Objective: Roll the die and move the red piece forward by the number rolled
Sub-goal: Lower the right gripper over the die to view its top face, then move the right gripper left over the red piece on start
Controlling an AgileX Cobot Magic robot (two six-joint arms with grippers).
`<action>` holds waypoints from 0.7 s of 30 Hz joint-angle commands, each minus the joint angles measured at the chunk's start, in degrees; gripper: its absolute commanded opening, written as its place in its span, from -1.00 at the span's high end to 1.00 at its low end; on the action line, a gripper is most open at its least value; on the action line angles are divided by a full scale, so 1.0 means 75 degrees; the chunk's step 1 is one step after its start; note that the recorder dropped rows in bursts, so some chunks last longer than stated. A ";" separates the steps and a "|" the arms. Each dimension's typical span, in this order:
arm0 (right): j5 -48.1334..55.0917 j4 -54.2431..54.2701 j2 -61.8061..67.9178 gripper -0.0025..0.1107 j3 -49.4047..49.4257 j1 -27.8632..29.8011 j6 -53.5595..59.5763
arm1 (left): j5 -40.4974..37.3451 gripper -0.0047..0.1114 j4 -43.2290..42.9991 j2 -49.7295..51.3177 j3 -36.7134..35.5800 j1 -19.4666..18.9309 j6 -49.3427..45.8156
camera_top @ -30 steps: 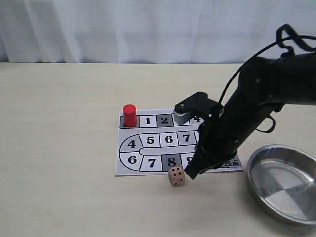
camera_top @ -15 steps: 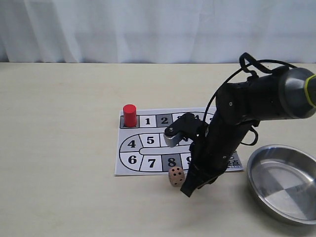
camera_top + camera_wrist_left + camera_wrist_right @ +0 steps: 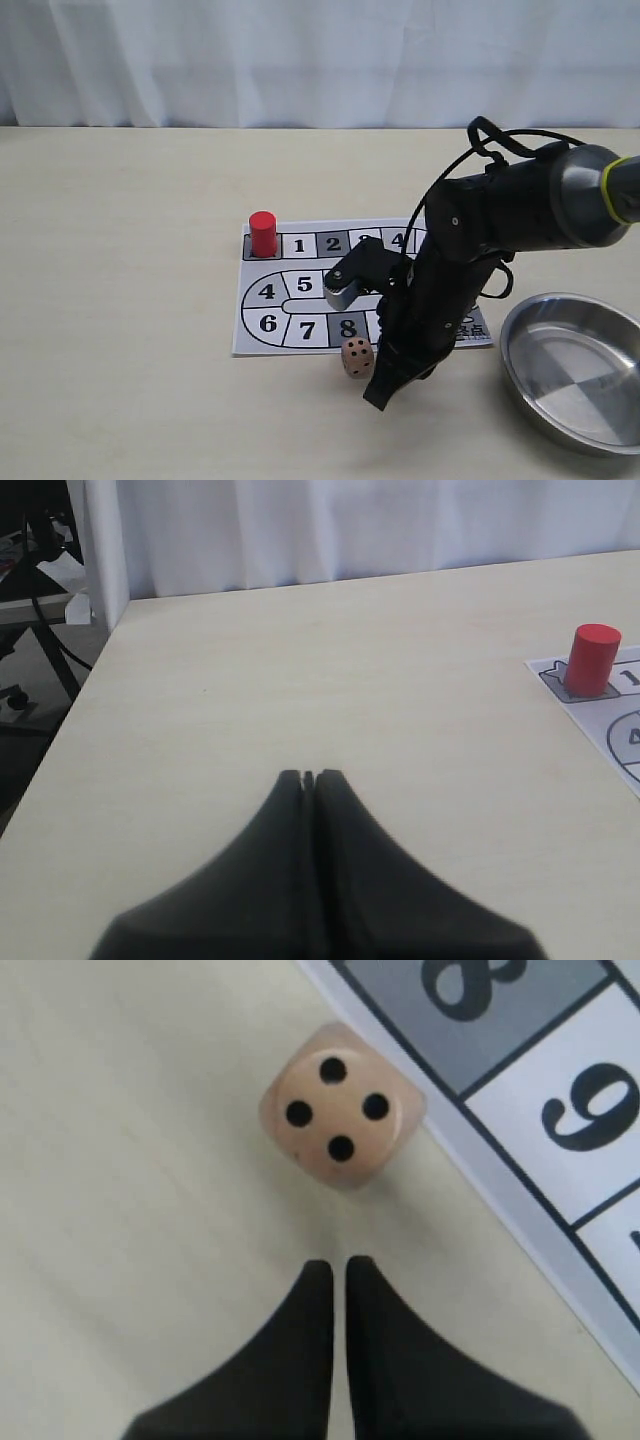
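Observation:
The die (image 3: 357, 358) lies on the table just off the front edge of the numbered board (image 3: 246, 345), below square 8. In the right wrist view its upward face (image 3: 342, 1120) shows four pips. My right gripper (image 3: 376, 399) points down at the table close beside the die, on its right. Its fingers (image 3: 340, 1265) stand almost together with nothing between them, a short way from the die. The red piece (image 3: 263, 233) stands upright on the start square at the board's far left corner and also shows in the left wrist view (image 3: 592, 660). My left gripper (image 3: 310, 776) is shut and empty over bare table.
A steel bowl (image 3: 540, 340) sits on the table to the right of the board, close to my right arm. A white curtain hangs behind the table. The table's left edge (image 3: 80, 695) shows in the left wrist view.
My right arm has swung left and lowered, bringing its fingertips down beside the die. The die and the red piece have not moved.

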State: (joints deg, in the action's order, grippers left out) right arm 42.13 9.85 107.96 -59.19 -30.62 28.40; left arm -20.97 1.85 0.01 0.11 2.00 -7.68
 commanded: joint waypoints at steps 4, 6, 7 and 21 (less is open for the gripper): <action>-0.0186 -0.0037 0.0176 0.89 -0.0001 -0.0002 0.0073 | 0.0092 0.92 0.0049 -0.0001 -0.0015 0.0000 0.0030; -0.0186 -0.0037 0.0255 0.89 -0.0001 -0.0002 0.0073 | 0.0092 0.92 0.0049 -0.0001 -0.0015 0.0000 0.0030; -0.0186 -0.0037 0.0285 0.89 -0.0001 -0.0002 0.0073 | 0.0092 0.92 0.0049 -0.0001 -0.0015 0.0000 0.0030; -0.0186 -0.0037 0.0305 0.89 -0.0001 -0.0002 0.0073 | 0.0092 0.92 0.0049 -0.0001 -0.0015 0.0000 0.0030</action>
State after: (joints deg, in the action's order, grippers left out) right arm 40.97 9.85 110.32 -59.19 -30.62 28.40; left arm -20.97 1.85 0.01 0.11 2.00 -7.68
